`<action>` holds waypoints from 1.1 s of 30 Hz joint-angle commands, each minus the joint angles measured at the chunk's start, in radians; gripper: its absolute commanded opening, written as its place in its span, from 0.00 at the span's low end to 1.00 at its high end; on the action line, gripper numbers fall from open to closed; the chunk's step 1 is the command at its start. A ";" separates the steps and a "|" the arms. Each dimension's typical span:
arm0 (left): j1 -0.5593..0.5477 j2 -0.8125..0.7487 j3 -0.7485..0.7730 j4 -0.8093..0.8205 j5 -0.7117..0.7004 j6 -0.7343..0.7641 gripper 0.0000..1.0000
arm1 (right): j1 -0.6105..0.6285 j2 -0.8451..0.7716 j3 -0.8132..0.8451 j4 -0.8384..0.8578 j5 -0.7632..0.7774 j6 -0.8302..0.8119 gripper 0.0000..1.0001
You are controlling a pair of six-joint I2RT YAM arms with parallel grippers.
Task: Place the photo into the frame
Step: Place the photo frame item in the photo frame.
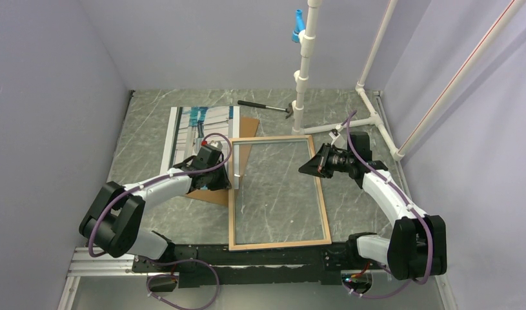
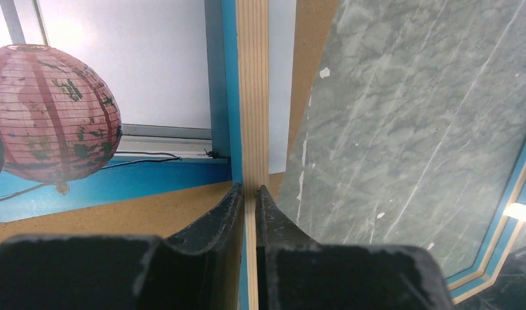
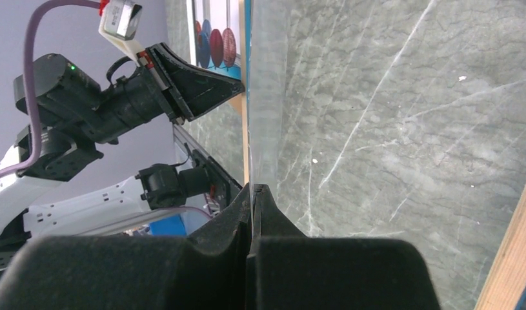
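Observation:
The frame (image 1: 279, 244) lies on the table at the centre, its light wood back up. My left gripper (image 1: 229, 170) is shut on the frame's left rail (image 2: 252, 97), with one jaw on each side of it (image 2: 248, 188). My right gripper (image 1: 306, 166) is at the frame's right side and is shut on the edge of a thin clear pane (image 3: 266, 97) that runs up from its jaws (image 3: 253, 187). The photo (image 1: 202, 132) lies face up at the back left, partly on the brown backing board (image 1: 248, 129). Its red sphere shows in the left wrist view (image 2: 53, 110).
A hammer (image 1: 266, 106) lies at the back of the table. A white pipe stand (image 1: 305, 64) rises behind the frame, and its base pipes (image 1: 376, 119) run along the right side. Pale lavender walls close in the left and right sides.

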 commanded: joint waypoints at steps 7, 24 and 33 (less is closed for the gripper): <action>-0.008 0.046 0.007 -0.049 -0.041 0.026 0.13 | 0.006 -0.034 0.050 0.121 -0.109 0.121 0.00; -0.011 0.058 0.019 -0.059 -0.045 0.028 0.13 | 0.007 -0.005 0.007 0.167 -0.126 0.137 0.00; -0.011 0.061 0.020 -0.064 -0.047 0.030 0.12 | 0.008 0.022 -0.043 0.172 -0.120 0.102 0.00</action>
